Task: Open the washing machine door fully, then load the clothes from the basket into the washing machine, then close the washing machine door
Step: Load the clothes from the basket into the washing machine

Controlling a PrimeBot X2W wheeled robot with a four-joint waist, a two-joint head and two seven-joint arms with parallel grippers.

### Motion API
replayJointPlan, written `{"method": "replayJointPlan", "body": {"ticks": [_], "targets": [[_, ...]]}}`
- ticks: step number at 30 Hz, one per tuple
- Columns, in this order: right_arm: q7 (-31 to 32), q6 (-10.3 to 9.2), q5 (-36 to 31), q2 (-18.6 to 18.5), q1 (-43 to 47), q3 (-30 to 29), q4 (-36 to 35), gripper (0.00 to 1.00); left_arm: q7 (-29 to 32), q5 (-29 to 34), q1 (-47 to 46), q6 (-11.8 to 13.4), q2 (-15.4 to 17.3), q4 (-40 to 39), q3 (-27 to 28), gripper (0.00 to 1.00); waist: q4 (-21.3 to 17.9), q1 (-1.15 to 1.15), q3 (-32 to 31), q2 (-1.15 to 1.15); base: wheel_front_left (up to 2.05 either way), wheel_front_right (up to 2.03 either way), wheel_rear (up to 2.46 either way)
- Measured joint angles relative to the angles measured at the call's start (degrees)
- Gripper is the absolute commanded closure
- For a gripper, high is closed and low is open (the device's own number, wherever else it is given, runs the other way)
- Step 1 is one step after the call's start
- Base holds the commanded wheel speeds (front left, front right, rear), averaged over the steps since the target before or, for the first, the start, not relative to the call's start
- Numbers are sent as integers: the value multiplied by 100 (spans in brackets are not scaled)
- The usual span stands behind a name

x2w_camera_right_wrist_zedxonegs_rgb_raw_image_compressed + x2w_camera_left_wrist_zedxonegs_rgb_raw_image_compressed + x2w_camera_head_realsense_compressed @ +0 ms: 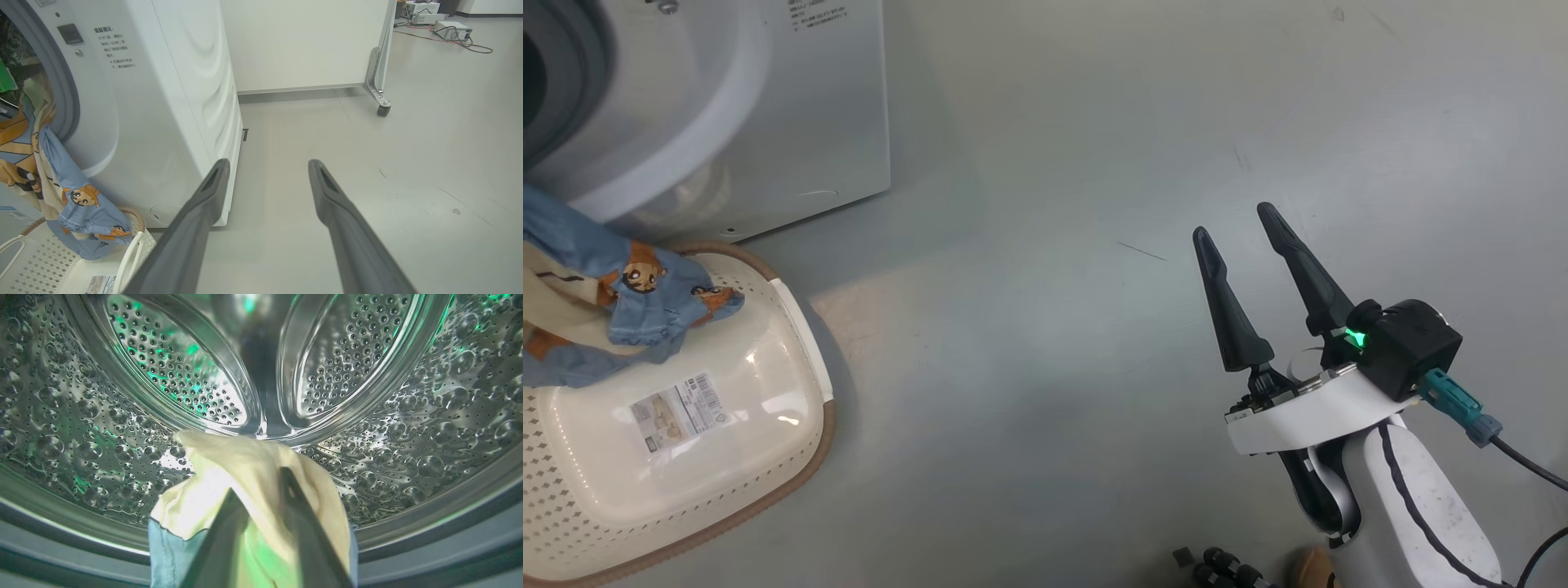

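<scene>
The left gripper reaches into the steel drum. Its two dark fingers rise from six o'clock of the left wrist view, with the cream part of the clothes draped across and between them. Whether they pinch the fabric or merely lie against it cannot be told. In the head view, the bundle's blue printed tail hangs from the washing machine mouth at nine o'clock, trailing onto the basket at eight o'clock. The right gripper hovers at four o'clock, fingers spread and empty. By this showing the door is open and loading is half done; tucking in the tail and closing the door remain.
</scene>
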Motion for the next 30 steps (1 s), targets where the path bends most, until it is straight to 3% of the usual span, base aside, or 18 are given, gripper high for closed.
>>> {"method": "replayJointPlan", "body": {"ticks": [8, 30], "targets": [[0, 0, 18, 1, 1, -67, 64, 0, 55, 140, -12, 90, -102, 542, -57, 0, 70, 0, -205, 0, 0, 0, 0], [0, 0, -24, -68, 149, -426, 183, 0, -765, 107, 422, 125, -1307, 989, -374, 0, 864, -1, -782, 0, 0, 0, 0]]}}
